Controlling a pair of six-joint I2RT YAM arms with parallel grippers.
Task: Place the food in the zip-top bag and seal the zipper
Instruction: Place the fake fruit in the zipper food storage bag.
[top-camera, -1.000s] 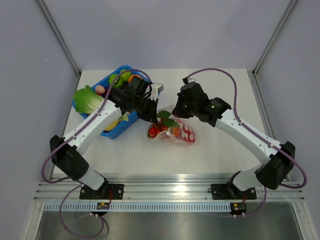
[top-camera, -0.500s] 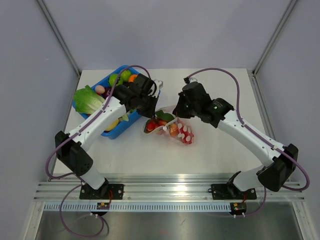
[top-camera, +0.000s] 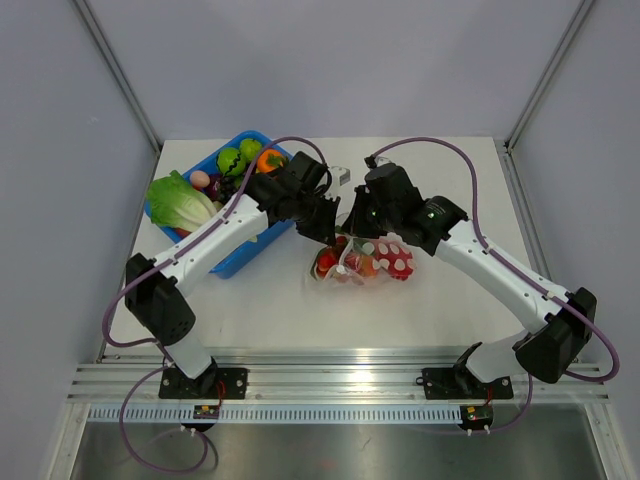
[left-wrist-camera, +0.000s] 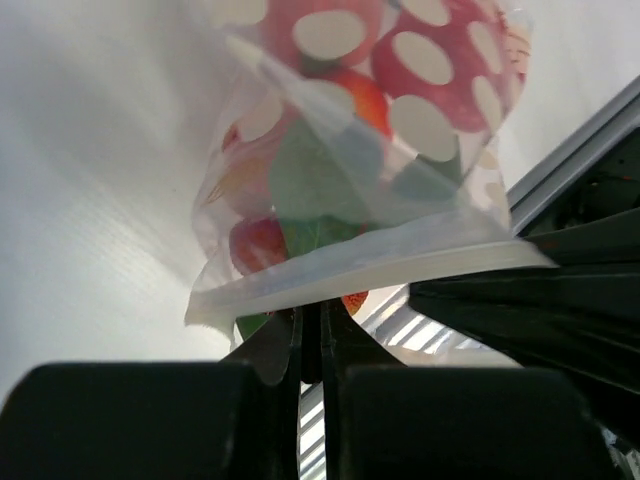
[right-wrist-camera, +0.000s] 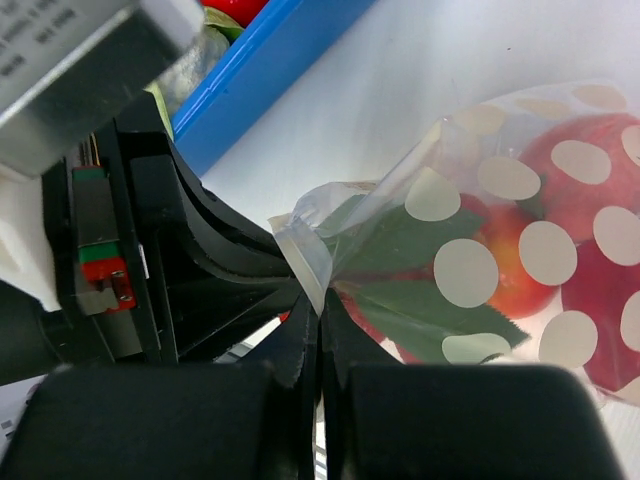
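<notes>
Nearby, lettuce (top-camera: 180, 203) rests in the blue bin (top-camera: 232, 264)

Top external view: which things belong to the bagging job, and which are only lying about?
Job: zip-top bag, food inside it, zipper, left fingers and right fingers, both shut on the zipper.
Lying about: blue bin, lettuce, other toy food in the bin.

Blue bin (top-camera: 240, 258) on white table (top-camera: 300, 312)
</notes>
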